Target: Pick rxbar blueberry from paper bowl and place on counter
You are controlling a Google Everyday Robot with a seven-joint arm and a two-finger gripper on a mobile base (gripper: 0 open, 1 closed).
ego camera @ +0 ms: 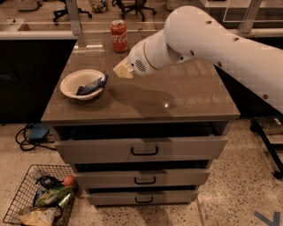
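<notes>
Glossy grey-brown stone counter [185, 95] (grey drawers with black handles underneath). The gripper [124, 69] hangs over its left-middle part. The paper bowl [64, 84] sits on the top, to the view-left of the gripper and slightly nearer the front edge. A red soda can [118, 36] stands upright behind the gripper, near the back edge.

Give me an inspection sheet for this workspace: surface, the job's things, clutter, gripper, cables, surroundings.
Surface: counter, glossy stone top, with drawers below.
Job's things: snack bar lies in the paper bowl, near the counter's left edge.
Clutter: soda can upright at the back of the counter.
Gripper: gripper above the counter, right of the bowl, clear of the bar.
Cables: dark cable on the floor left of the counter.
Surroundings: wire basket of mixed items on the floor; office chairs behind.
</notes>
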